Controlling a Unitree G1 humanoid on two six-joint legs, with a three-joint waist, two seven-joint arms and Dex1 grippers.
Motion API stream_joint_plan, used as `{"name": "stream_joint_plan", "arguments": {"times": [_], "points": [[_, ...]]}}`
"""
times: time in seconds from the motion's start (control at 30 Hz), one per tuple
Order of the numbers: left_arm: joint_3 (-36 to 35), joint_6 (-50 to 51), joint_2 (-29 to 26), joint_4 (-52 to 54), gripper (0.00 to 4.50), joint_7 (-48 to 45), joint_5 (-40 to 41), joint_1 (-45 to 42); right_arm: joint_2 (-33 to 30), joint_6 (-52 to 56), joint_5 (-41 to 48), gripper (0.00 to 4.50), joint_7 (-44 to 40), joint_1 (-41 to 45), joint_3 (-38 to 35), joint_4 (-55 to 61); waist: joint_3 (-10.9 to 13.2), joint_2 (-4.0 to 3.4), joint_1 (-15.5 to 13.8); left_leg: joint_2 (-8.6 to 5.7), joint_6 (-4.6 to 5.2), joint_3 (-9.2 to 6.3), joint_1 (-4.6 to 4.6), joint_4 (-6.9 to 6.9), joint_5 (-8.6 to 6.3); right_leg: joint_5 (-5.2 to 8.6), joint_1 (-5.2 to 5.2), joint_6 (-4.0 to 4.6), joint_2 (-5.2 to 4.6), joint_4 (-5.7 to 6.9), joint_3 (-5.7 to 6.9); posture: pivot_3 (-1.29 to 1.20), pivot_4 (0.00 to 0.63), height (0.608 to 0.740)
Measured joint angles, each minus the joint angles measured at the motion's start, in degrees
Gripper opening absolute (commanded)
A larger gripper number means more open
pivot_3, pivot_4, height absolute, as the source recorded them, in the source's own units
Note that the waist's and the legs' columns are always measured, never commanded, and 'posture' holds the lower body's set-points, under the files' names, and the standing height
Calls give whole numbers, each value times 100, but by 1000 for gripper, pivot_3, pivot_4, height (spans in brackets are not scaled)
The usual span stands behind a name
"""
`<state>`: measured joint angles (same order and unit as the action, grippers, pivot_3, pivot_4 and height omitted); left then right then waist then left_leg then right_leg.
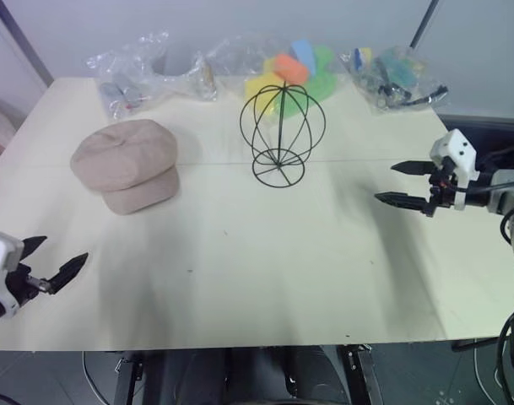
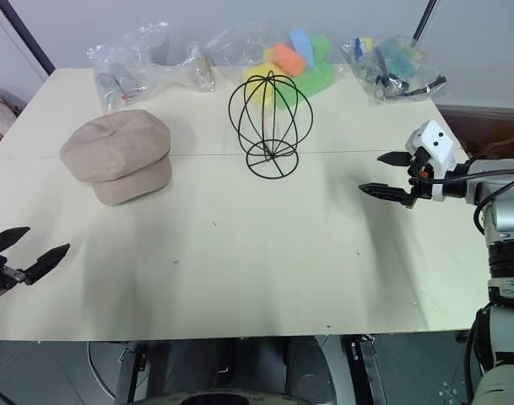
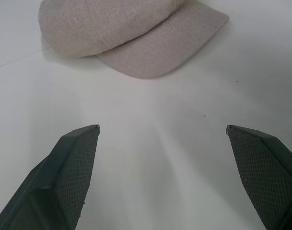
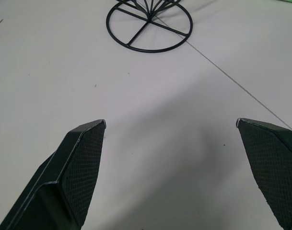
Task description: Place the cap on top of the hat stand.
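The beige cap [image 1: 126, 163] lies flat on the table's left part, brim toward me; in the left wrist view the cap [image 3: 126, 33] rests ahead of the fingers. The black wire hat stand [image 1: 281, 132] stands upright at the table's middle back, bare; its ring base [image 4: 149, 26] shows in the right wrist view. My left gripper [image 1: 56, 258] hovers open near the front left edge, well short of the cap. To the right of the stand my right gripper [image 1: 398, 183] is open and empty, pointing toward it.
Clear plastic bags [image 1: 147, 72] of colourful items [image 1: 294, 72] line the table's back edge, with another bag [image 1: 392, 76] at the back right. The pale table [image 1: 265, 270] has open room in the middle and front.
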<state>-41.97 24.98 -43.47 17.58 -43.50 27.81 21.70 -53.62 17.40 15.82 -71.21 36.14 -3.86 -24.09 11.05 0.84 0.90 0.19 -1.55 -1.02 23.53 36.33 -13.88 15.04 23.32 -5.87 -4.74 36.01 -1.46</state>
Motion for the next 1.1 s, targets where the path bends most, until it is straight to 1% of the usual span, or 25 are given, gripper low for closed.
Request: {"name": "stream_joint_plan", "arguments": {"times": [0.5,0.6,0.73,0.87,1.0,1.1], "points": [[-54,103,-1,65,4434,117,30,0,41,-5,2,4500,62,21,39,-4,0,0,1,-1,0,25,-1,0,1,-1,-1,-1,5,1,0,0,150,740],[-27,36,-17,96,4434,151,-120,-41,45,-35,1,4500,58,21,40,-4,0,0,-2,-1,0,26,-1,1,1,-1,-1,-1,6,2,0,0,150,740],[254,-106,-100,401,4434,285,-403,-288,45,-13,21,4500,-10,33,41,124,0,1,-13,-4,0,27,-2,3,1,-1,-5,-3,6,2,-1,0,150,740],[859,-305,-224,785,4434,631,-1064,-611,10,373,309,4500,-163,-32,12,964,0,0,-10,-12,0,25,-4,1,1,-6,-4,-12,9,7,-2,0,150,740],[1733,-632,-272,875,4434,1110,-2102,-839,-117,1036,828,4500,-264,-304,-172,2047,-1,1,-16,-14,0,23,-5,0,1,-12,-4,-21,9,10,-1,0,150,740],[2392,-846,-259,792,4434,1611,-2961,-1153,-172,1616,1382,4500,-296,-500,-345,2876,-1,1,-26,-15,1,21,-5,1,1,-12,-5,-22,9,13,-1,0,150,740]]}}
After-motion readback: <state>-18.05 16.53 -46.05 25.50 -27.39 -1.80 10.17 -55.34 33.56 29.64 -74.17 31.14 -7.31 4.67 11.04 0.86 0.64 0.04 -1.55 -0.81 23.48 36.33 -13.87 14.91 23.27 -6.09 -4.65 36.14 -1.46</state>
